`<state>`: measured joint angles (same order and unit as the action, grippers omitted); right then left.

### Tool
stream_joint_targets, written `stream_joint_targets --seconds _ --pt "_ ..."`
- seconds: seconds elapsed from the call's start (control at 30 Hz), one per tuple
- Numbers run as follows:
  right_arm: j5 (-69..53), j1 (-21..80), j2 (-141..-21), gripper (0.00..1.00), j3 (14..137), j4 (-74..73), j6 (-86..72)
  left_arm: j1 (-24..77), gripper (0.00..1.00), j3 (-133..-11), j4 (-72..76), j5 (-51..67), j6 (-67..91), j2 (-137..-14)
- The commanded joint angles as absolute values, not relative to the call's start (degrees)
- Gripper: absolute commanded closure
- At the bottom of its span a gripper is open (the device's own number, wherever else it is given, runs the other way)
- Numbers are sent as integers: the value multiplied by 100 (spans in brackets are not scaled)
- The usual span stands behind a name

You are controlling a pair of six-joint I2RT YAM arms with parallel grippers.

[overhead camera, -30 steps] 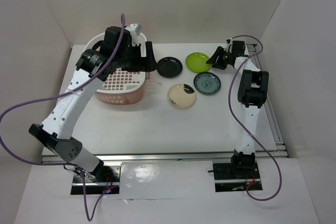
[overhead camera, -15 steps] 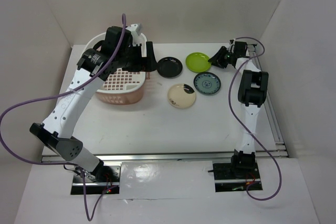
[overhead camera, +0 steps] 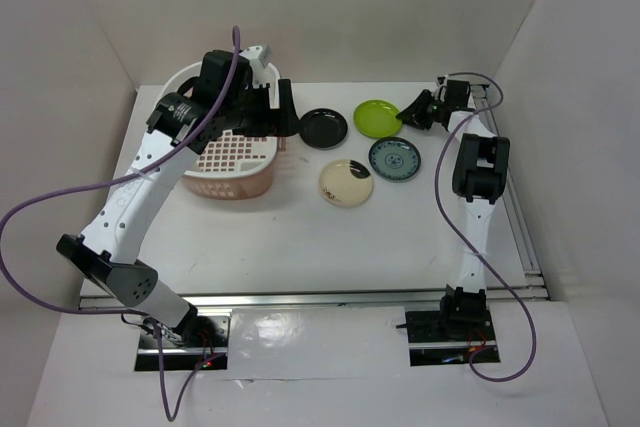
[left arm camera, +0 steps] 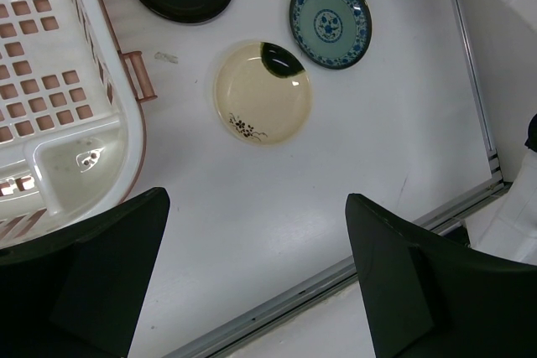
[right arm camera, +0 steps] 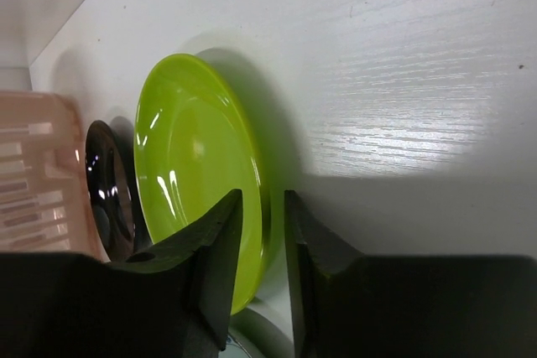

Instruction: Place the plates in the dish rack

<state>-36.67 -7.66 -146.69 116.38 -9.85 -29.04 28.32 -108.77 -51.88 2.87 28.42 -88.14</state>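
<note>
Right now the right gripper [right arm camera: 263, 207] is straddling the rim of the lime green plate [right arm camera: 193, 190], jaws nearly together; I cannot tell if they are pinching. Lying flat outside the dish rack [left arm camera: 42, 64], it is offering only that edge. The left gripper [left arm camera: 252, 282] is hanging agape, empty.

The black plate [overhead camera: 324, 127] is seen glossy; the green plate [overhead camera: 376, 118], lime. The blue plate [overhead camera: 395, 159] is patterned in dark blue, the cream plate [overhead camera: 346, 183] smudged dark, the dish rack [overhead camera: 240, 185] tinted pink, white-rimmed.
</note>
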Motion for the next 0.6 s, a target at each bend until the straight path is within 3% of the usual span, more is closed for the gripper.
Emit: stream_joint_targets --seconds 0.0,0.2,0.33,0.57 --pt "-3384 -721 -15196 67 11566 -1625 -2769 2830 0 -11092 -5045 264 2707 -8815" --pt "-3384 -668 -15196 76 11488 -1635 -2716 2830 0 -11040 -5045 264 2707 -8815" --pt "-3331 -668 -15074 100 11268 -1494 -3092 2830 0 -10986 -5045 211 2707 -8815" --pt "-3199 -896 -14406 100 10099 262 -4639 2830 0 -10934 -4983 264 2707 -8929"
